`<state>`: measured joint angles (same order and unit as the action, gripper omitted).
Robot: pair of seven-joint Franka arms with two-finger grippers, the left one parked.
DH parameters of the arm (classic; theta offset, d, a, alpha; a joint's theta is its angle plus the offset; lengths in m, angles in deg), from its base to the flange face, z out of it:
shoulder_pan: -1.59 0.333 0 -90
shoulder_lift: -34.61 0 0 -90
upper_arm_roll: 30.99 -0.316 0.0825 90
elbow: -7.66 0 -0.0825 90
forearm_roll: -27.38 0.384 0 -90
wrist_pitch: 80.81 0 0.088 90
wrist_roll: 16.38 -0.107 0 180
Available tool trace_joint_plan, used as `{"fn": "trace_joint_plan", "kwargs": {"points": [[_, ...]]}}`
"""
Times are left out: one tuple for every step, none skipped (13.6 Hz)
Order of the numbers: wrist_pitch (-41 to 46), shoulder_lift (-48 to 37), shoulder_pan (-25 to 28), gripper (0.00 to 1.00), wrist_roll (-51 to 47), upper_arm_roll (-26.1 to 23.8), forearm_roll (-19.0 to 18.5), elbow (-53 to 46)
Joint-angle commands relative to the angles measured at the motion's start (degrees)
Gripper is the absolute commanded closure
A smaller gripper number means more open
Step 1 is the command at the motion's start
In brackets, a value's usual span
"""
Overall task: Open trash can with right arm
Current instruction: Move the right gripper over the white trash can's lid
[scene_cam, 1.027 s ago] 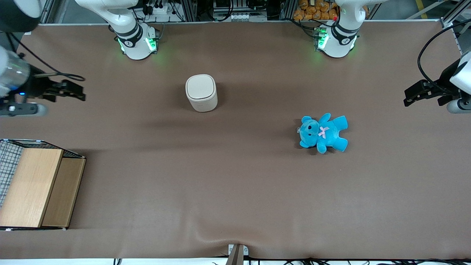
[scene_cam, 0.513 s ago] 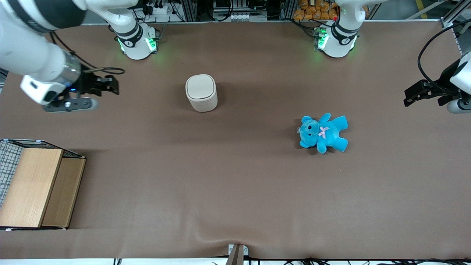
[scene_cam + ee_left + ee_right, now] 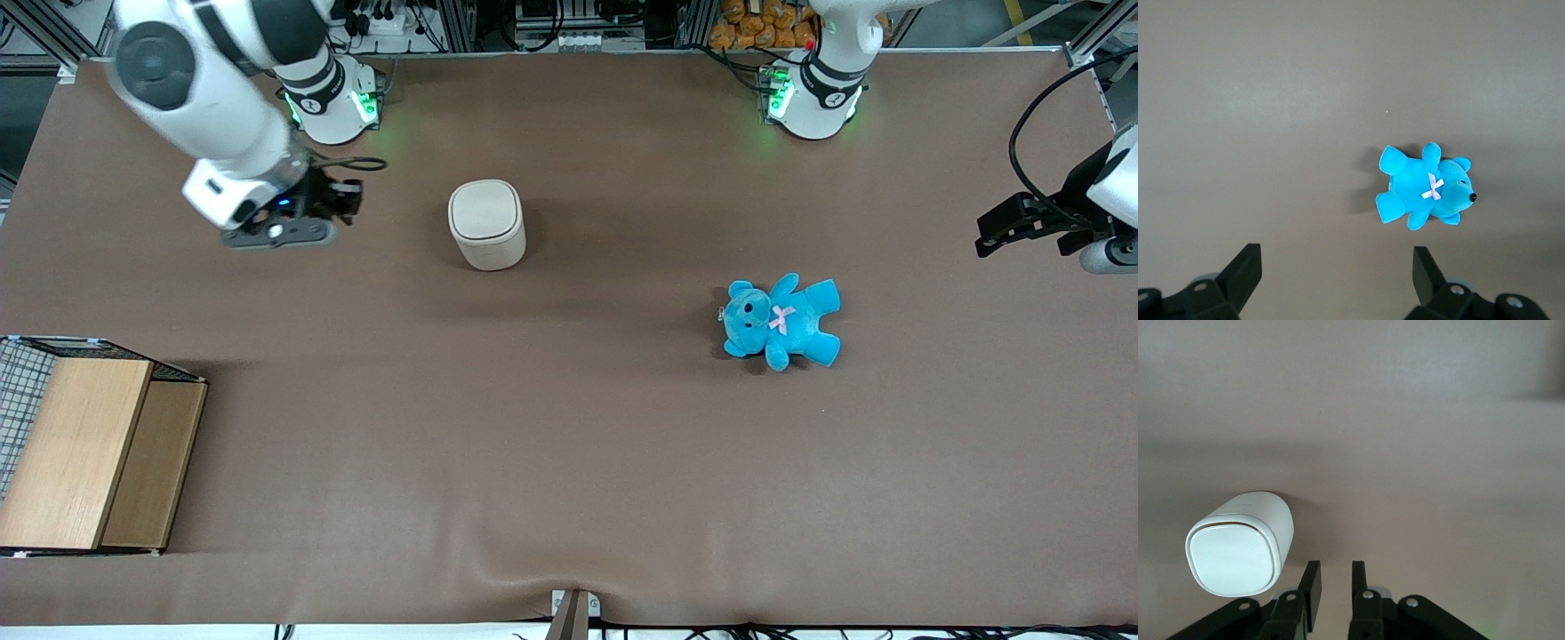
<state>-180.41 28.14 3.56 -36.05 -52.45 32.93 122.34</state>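
Note:
The trash can is a small cream-white bin standing upright on the brown table, its flip lid down. In the right wrist view the trash can shows its closed lid. The right arm reaches over the table at the working arm's end. Its gripper hovers beside the can, about a can's width away and not touching it. The gripper has its fingers drawn close together, with a narrow gap and nothing between them.
A blue teddy lies toward the parked arm's end, nearer the front camera than the can; the left wrist view also shows the teddy. A wooden box with a wire basket sits at the near corner on the working arm's end.
The right arm has swung in from the table's edge toward the trash can, and its gripper now hangs close beside it. The can and teddy have not moved.

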Motion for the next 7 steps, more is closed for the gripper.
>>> {"fn": "trace_joint_plan", "kwargs": {"points": [[-4.2, -2.5, 0.0, 0.84, -2.9, -1.8, 2.2, 5.5], [-5.6, -2.5, 0.5, 0.94, -2.9, -1.9, 2.3, 6.7], [-6.9, -2.5, 1.2, 1.00, -3.3, -2.7, 2.3, 8.0], [-8.7, -2.7, 1.3, 1.00, -3.3, -3.8, 2.3, 9.6], [-10.5, -2.8, 1.4, 1.00, -3.3, -4.5, 2.3, 11.1], [-12.0, -2.8, 1.4, 1.00, -3.3, -4.9, 2.4, 12.1], [-13.4, -2.3, 1.7, 1.00, -3.3, -5.4, 2.6, 13.2]]}}
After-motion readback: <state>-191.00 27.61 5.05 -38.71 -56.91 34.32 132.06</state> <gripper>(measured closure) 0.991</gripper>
